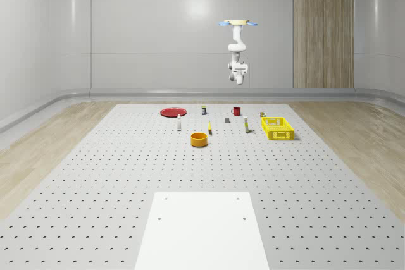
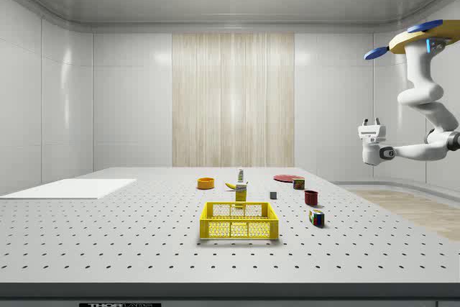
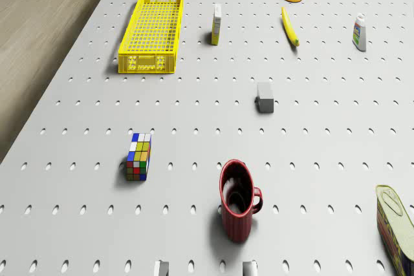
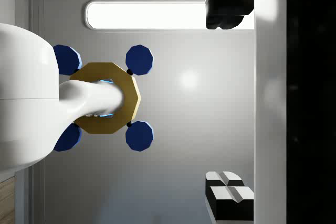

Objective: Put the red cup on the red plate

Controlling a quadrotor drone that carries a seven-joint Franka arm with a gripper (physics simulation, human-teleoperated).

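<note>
The drone (image 1: pixel 238 24) hovers high near the table's (image 1: pixel 126 175) far edge, above the red cup (image 1: pixel 236 111), with open air all around. The arm hangs folded and the gripper (image 2: pixel 372 124) points upward, fingers (image 4: pixel 229 192) set wide apart, holding nothing. The cup, a ribbed dark-red mug with 1 handle, stands upright, mouth up, with bare table around it. The red plate (image 1: pixel 172 112) lies flat, well apart toward the whole-scene view's left. A yellow crate (image 1: pixel 277 128) sits nearer the right edge.
</note>
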